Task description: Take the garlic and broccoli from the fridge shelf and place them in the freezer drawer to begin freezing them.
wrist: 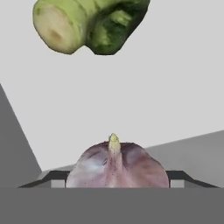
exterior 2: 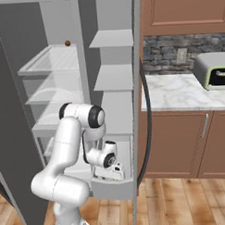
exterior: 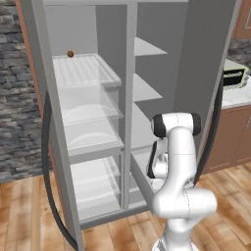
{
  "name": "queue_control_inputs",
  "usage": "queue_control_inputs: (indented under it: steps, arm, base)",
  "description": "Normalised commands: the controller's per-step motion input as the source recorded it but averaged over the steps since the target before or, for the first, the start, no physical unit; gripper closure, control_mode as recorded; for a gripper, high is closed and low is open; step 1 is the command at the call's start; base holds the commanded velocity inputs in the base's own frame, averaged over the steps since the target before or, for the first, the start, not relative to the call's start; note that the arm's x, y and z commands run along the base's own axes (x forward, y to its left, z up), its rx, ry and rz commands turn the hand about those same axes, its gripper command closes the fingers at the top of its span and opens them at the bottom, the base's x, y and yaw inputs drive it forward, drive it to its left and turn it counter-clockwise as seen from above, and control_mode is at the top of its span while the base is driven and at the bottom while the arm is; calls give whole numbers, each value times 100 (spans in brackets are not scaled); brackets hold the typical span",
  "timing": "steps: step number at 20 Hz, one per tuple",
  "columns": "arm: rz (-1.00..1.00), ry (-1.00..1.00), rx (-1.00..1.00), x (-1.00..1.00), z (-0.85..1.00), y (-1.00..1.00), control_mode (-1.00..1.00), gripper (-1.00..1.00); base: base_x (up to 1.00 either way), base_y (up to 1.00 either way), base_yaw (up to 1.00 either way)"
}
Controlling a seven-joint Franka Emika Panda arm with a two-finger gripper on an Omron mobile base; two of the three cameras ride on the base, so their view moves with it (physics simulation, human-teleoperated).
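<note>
**Observer:** Hand view — what lies between the fingers?

**Operator:** I see the garlic [wrist: 116, 168], a pale pinkish bulb with its pointed stem tip up, sitting between the two dark fingertips [wrist: 52, 178] at the bottom of the view. The tips show on either side of the bulb, right at its flanks; I read them as pinching the garlic, though the contact itself is hidden behind the bulb.

**Observer:** And beyond the fingers?

**Operator:** Farther out, past the garlic and well apart from it, the broccoli [wrist: 89, 24] lies on its side on a white floor, cut stalk toward the left of the view, dark green head to the right. A grey wall edge runs behind the fingers on both sides — I cannot tell from this view which wall it is.

**Observer:** Base views — where is the hand?

**Operator:** In the right base view the gripper [exterior 2: 116, 172] is low, at the freezer drawer [exterior 2: 129, 178], a light-grey tray pulled out at the foot of the open fridge. In the left base view the arm hides the hand. Far above the fingers, the fridge shelf [exterior: 86, 71] — white, ribbed — carries a small orange-brown ball [exterior: 70, 54] at its back.
</note>
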Motion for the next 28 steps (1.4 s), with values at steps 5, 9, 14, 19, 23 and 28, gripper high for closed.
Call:
queue_control_inputs:
  steps: [5,9,14,19,23,28]
  arm:
    - [0,-6,0,-44,-6,0,-100,-100]
    - [0,-8,0,-24,0,0,-100,-100]
    - [0,-11,0,-25,2,-4,-100,-100]
    - [-1,-9,0,-23,21,0,-100,-100]
    - [-4,-13,0,-28,48,0,-100,-100]
    - [-8,-2,0,-14,65,0,-100,-100]
  base:
    - [0,0,0]
    - [0,0,0]
    - [0,0,0]
    - [0,0,0]
    - [0,0,0]
    - [0,0,0]
